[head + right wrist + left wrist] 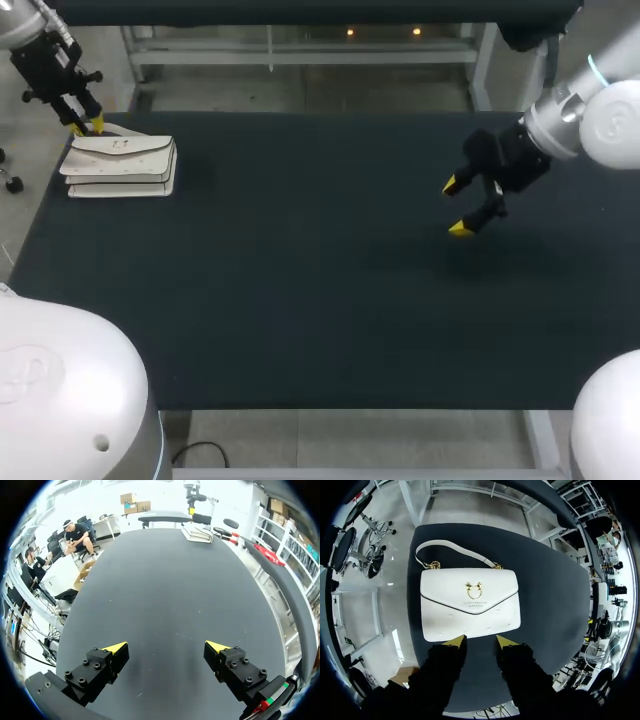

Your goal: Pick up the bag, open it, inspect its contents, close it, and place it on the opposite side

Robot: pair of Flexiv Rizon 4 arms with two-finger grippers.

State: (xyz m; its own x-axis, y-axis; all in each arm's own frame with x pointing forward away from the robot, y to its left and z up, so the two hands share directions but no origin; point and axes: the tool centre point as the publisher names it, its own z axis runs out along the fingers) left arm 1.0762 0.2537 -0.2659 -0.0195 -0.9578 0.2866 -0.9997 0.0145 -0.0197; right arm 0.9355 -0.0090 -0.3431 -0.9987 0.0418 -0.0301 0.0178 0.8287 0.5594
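Nearest, my right pincer hangs released above the counter at right, while my left pincer, released too, hovers at the far edge of the bag lying far left.

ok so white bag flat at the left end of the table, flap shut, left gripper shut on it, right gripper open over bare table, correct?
No: the left gripper is open, its tips apart at the bag's edge, not clamped on it, as the left wrist view shows. The rest holds: bag flat, flap shut, right gripper open over the table.
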